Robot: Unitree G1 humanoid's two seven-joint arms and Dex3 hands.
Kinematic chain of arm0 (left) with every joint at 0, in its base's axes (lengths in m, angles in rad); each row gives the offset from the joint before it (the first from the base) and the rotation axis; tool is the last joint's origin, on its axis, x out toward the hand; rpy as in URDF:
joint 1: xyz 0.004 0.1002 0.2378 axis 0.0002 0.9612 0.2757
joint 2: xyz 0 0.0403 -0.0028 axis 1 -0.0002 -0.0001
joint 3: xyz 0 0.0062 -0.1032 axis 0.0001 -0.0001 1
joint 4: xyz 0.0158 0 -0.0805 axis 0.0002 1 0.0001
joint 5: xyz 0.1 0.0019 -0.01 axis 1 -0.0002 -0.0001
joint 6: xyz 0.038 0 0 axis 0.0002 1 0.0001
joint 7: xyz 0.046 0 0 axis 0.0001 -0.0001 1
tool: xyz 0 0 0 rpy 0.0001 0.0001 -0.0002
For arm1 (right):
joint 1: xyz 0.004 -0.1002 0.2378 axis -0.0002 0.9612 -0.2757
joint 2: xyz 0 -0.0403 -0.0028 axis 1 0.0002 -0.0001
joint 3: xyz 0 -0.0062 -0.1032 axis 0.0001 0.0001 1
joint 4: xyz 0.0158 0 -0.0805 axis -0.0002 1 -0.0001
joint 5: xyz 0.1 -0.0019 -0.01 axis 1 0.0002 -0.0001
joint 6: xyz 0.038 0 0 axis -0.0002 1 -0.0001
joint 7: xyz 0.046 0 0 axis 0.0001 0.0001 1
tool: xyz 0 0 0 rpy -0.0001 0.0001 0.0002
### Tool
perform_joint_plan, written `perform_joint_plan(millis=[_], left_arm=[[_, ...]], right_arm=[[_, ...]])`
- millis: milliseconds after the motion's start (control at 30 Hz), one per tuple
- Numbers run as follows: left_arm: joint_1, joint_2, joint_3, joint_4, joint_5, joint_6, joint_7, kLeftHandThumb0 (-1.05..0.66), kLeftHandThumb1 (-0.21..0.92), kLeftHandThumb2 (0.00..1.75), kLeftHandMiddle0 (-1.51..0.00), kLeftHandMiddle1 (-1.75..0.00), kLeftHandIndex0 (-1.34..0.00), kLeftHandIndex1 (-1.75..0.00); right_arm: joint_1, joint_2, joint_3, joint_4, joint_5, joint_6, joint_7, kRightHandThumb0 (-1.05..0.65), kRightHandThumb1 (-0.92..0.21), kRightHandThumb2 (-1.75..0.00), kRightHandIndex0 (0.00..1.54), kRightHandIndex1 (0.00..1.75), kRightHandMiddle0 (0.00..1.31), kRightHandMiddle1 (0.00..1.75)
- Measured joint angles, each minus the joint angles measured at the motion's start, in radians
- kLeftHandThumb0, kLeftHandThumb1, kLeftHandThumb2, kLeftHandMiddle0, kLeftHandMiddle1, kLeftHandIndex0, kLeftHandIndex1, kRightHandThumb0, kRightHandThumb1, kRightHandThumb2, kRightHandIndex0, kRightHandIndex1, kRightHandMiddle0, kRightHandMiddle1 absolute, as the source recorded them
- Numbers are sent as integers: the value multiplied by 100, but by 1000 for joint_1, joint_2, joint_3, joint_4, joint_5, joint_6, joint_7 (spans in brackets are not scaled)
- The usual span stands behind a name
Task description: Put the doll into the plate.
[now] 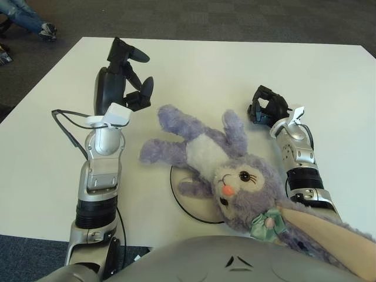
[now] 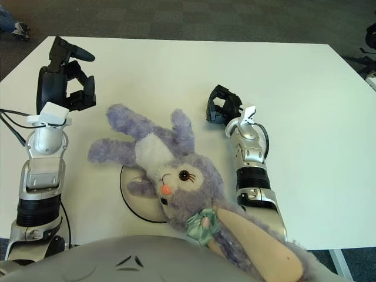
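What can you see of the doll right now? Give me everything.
The doll is a fluffy purple plush rabbit with a white belly, black eyes, an orange nose, long ears with tan lining and a green bow by one ear. It lies face up across the white plate, covering most of it, limbs spread, head toward the robot. Neither the left hand nor the right hand touches it.

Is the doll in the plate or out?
Partly in: the doll lies across the plate, covering most of it; legs spill onto the table. Neither hand holds it.

one doll (image 1: 223, 164), one plate (image 1: 183, 202), two hands.
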Motion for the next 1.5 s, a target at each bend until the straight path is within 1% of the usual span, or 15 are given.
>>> perform_joint_plan(millis=[133, 267, 333, 433, 533, 633, 767, 1000, 1133, 1300, 1500], left_arm=[[-37, 5, 20, 155, -30, -85, 42, -44, 47, 112, -119, -175, -49, -175], [-90, -2, 40, 329, -141, -154, 35, -44, 45, 115, -120, -175, -51, -175], [-123, -15, 53, 402, -225, -163, 8, -44, 44, 117, -120, -175, -52, -175], [-175, -39, 73, 495, -351, -154, -48, -44, 43, 118, -121, -175, -52, -175], [-215, -53, 85, 554, -437, -138, -96, -45, 41, 120, -121, -175, -54, -175], [-234, -63, 92, 574, -492, -118, -125, -46, 38, 123, -121, -175, -56, -175], [-249, -76, 97, 578, -553, -63, -153, -47, 35, 127, -122, -175, -58, -175], [-242, -101, 110, 554, -616, 32, -158, -50, 26, 138, -123, -175, -66, -175], [-235, -122, 109, 528, -633, 67, -154, -52, 22, 144, -122, -175, -69, -175], [-228, -137, 108, 511, -634, 101, -143, -53, 20, 146, -123, -175, -71, -175], [-227, -148, 106, 510, -634, 129, -143, -53, 20, 146, -123, -175, -71, -175]], right_arm=[[12, 0, -3, -17, 0, 1, -2, -51, -24, -141, 132, 175, 68, 175], [33, -2, -8, -44, 0, 6, -16, -51, -24, -141, 132, 175, 68, 175], [48, -5, -11, -65, 0, 13, -23, -51, -24, -142, 132, 175, 68, 175], [74, -10, -18, -101, 0, 24, -37, -52, -23, -142, 133, 175, 68, 175], [95, -13, -25, -133, 0, 38, -48, -52, -23, -142, 133, 175, 69, 175], [110, -13, -31, -154, 0, 46, -60, -52, -22, -143, 133, 175, 69, 175], [133, -13, -39, -185, 0, 56, -83, -52, -22, -144, 133, 175, 70, 175], [168, -9, -58, -229, 1, 58, -117, -52, -22, -144, 133, 175, 70, 175], [188, 9, -72, -255, 2, 50, -147, -53, -21, -145, 132, 175, 71, 175], [211, 37, -82, -276, 0, 20, -185, -53, -20, -147, 132, 175, 72, 175], [235, 62, -86, -284, -22, -46, -229, -54, -18, -149, 131, 175, 73, 175]])
